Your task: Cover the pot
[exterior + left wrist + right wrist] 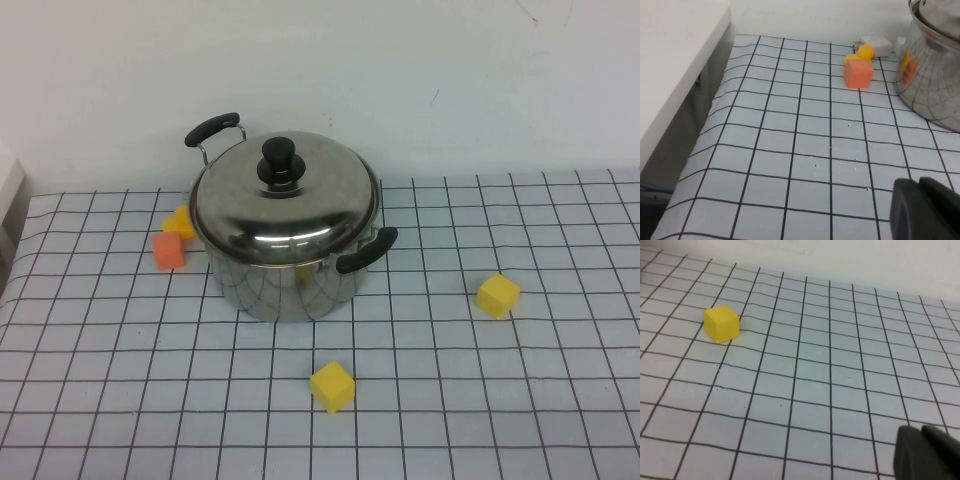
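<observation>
Nearest on the gridded cloth (pixel 520 400) lies a yellow cube (pixel 332 386); another yellow cube (pixel 497 295) sits right; the pot (pixel 290 280) stands centre-left, its domed lid (pixel 285 200) on top; an orange cube (pixel 168 250) lies just left of it. Left gripper (pixel 920 210) hangs closed and empty above the cloth's left side; right gripper (pixel 925 452) shows only as a dark corner, also closed and empty.
</observation>
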Tool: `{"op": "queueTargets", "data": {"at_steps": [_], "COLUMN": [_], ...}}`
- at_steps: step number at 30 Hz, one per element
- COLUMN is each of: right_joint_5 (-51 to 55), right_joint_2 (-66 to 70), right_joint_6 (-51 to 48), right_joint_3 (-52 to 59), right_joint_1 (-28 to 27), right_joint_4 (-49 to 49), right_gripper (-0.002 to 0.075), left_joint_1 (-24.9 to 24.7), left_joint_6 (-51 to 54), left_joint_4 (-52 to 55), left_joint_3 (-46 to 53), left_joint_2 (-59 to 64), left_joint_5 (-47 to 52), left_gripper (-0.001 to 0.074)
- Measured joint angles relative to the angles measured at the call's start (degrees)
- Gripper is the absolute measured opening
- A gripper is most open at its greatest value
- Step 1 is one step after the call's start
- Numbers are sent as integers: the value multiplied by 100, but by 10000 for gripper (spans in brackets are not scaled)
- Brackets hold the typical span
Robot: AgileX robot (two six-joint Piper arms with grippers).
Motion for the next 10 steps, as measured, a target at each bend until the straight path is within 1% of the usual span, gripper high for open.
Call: {"op": "queueTargets", "data": {"at_steps": [7,10], "right_joint_5": [0,0], "right_joint_2": [0,0], "right_joint_6": [0,0], "right_joint_3": [0,0], "right_joint_1": [0,0], "right_joint_4": [0,0], "right_gripper": [9,9], "left_joint_1": [-12,-181], "left_joint_6": [12,12], "left_joint_4": [-10,-24], "left_joint_3": [0,0], "left_joint_2": [0,0], "left_joint_5": [0,0], "left_gripper": [-1,-1]}}
